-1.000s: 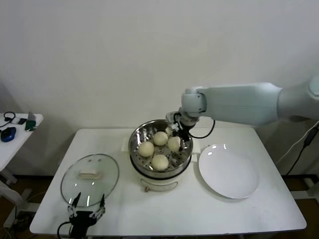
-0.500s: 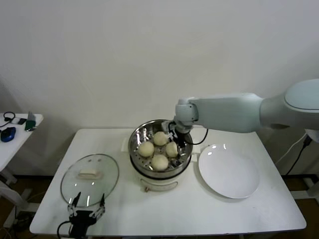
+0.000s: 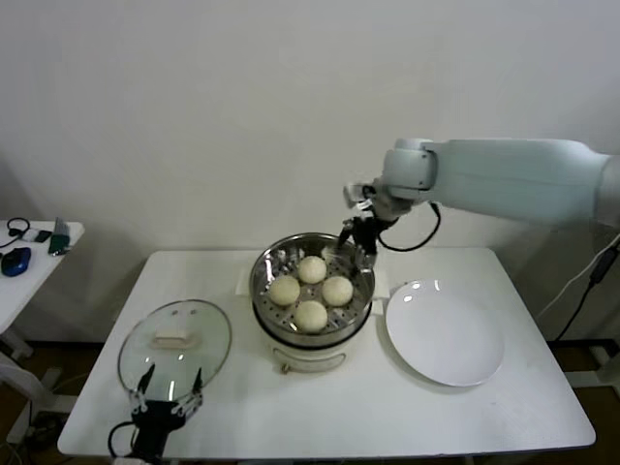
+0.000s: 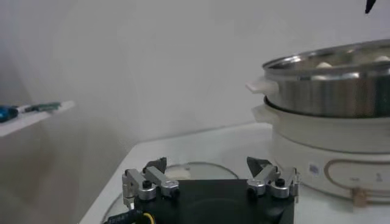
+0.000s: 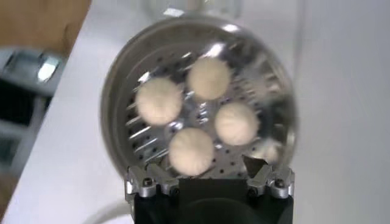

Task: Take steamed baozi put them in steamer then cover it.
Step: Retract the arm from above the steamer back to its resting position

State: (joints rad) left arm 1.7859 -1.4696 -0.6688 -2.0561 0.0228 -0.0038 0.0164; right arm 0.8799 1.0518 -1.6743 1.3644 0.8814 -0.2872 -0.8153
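Left gripper (image 3: 167,407): near desk's front-left corner, jaws spread, empty.
Cover (image 3: 175,348): flat on desk's left side; glass, likely heavy, slippery, breakable; take its bar handle (image 3: 175,340).
Steamed baozi (image 3: 311,286): all four inside steamer (image 3: 312,312), mid-desk; soft.
Right gripper (image 3: 356,246): above steamer's back rim, jaws parted, empty.

Legible text: none for you to log in any of the three views.

Possible markings: on the steamer's (image 4: 341,122) white cooker base, the left wrist view shows you a small dark label patch (image 4: 312,168) and a faint row of panel marks (image 4: 356,178), both too small and blurred to read.

Other surfaces: the steamed baozi (image 5: 204,119), the cover (image 3: 174,349) and the white plate (image 3: 445,334) give you no lettering, numbers, brand marks or signs.
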